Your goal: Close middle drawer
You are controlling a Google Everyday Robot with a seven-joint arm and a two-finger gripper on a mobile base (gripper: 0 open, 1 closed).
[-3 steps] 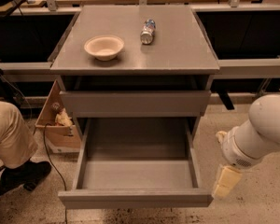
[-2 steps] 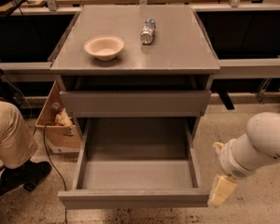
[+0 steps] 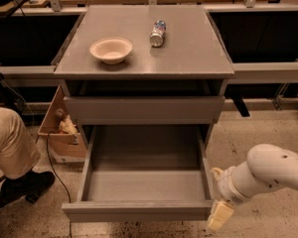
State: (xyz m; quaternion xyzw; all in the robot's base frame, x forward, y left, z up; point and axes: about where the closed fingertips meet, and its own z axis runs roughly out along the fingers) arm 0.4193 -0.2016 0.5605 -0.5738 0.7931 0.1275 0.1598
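The middle drawer (image 3: 144, 182) is pulled far out of the grey cabinet. Its grey inside is bare and its plain flat front (image 3: 139, 211) is near the bottom of the camera view. Above it, the taller-fronted top drawer (image 3: 144, 109) stands slightly out under the cabinet top. My gripper (image 3: 219, 213) is at the end of the white arm (image 3: 268, 172), low on the right. It sits right at the front right corner of the middle drawer, level with the drawer front.
A cream bowl (image 3: 111, 49) and a can lying on its side (image 3: 158, 32) are on the cabinet top (image 3: 188, 48). A person's leg and shoe (image 3: 12, 152) and a cardboard box (image 3: 62, 128) are on the left of the floor. Dark shelving lies behind.
The arm has moved down and to the left, and the gripper has gone from beside the drawer's right side to its front right corner. The drawer has not moved.
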